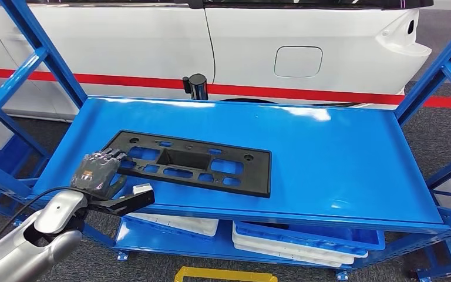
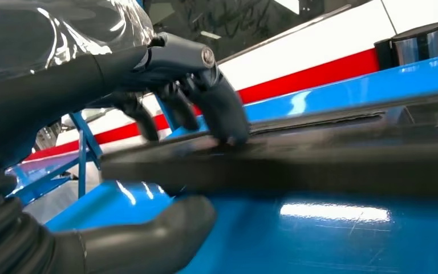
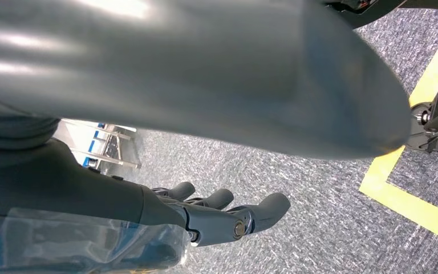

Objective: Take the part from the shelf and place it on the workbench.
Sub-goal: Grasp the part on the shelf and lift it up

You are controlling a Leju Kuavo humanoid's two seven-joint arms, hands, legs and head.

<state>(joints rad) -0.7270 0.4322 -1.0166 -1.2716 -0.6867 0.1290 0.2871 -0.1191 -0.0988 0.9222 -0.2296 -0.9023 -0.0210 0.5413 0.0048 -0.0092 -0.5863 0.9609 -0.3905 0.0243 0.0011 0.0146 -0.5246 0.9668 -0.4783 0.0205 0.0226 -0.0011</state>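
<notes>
The black plastic part [image 1: 189,163], a flat rectangular panel with many cut-outs, is held up off the top blue shelf [image 1: 340,158] by the left hand, left of centre in the head view. Its long axis runs across the frame from left to lower right, roughly along the shelf's front edge.

The left hand [image 1: 98,172] is at the part's left short end, in the lower left of the frame. In the left wrist view its dark fingers [image 2: 219,108] come down onto the top face of the part's edge, while the thick thumb [image 2: 148,237] sits below the panel, over the blue shelf surface. So the hand brackets the edge with fingers above and thumb underneath, and the thumb has closed up; I judge it gripping.

The right hand [image 3: 228,214] hangs over grey carpet near a yellow floor line [image 3: 410,188], fingers loosely curled and apart, holding nothing.

The left hand is by far the nearer. The rest of the part stretches away from its fingers toward frame right, so a hold at this one end leaves most of the length unsupported; the panel is likely to droop or swing while lifted. The desk is not visible.
</notes>
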